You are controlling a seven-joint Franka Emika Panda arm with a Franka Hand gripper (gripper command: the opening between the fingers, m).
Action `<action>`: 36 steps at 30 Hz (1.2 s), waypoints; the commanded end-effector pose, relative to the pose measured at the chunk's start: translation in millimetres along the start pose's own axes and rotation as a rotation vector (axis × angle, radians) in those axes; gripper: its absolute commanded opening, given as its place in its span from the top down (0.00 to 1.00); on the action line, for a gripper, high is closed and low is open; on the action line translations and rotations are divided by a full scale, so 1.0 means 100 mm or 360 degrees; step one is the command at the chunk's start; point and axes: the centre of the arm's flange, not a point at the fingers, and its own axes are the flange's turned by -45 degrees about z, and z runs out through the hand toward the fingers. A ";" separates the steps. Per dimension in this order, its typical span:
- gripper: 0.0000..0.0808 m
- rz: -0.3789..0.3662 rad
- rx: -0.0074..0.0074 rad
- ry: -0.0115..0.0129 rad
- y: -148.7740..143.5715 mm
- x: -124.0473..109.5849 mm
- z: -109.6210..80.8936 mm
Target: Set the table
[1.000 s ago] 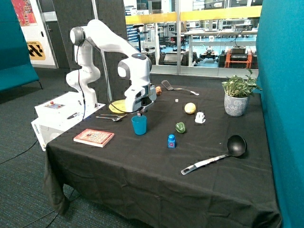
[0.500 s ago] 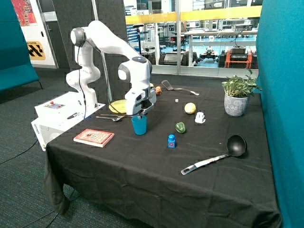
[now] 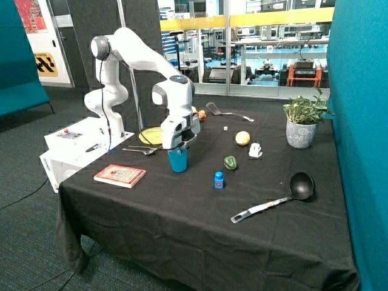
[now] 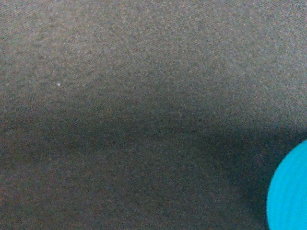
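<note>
Just fingers (image 3: 176, 147) over blue cup (image 3: 177, 160), grip unclear; plate (image 3: 150, 136), spoons (image 3: 140, 150), book (image 3: 120, 175) nearby.

The robot is a glossy white jointed arm (image 3: 136, 51) of rounded tube segments, with grey caps and dark seams at its joints. It stands on a small white box-shaped base (image 3: 85, 140) carrying a red button. The wrist block is darker underneath.

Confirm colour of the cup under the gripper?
Blue-teal cup, directly beneath the gripper; clearest in the outside view.
</note>
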 end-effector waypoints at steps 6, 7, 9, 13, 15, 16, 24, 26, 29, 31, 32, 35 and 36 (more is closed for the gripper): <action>1.00 0.0000 0.00002 0.00016 0.00 0.02 0.04; 1.00 0.0001 0.00002 0.00016 0.00 0.02 0.04; 1.00 -0.0001 0.00002 0.00016 0.01 0.02 0.05; 1.00 -0.0005 0.00002 0.00016 0.02 0.02 0.06; 1.00 -0.0007 0.00002 0.00016 0.02 0.02 0.07; 1.00 -0.0009 0.00002 0.00016 0.01 0.01 0.08; 1.00 -0.0026 0.00002 0.00016 -0.03 0.01 0.10; 1.00 -0.0028 0.00002 0.00016 -0.04 0.01 0.10; 1.00 -0.0035 0.00002 0.00016 -0.06 0.01 0.10; 1.00 -0.0036 0.00002 0.00016 -0.07 0.01 0.10; 1.00 -0.0039 0.00002 0.00016 -0.07 0.00 0.10; 1.00 -0.0040 0.00002 0.00016 -0.08 0.00 0.08; 1.00 -0.0040 0.00002 0.00016 -0.08 -0.01 0.08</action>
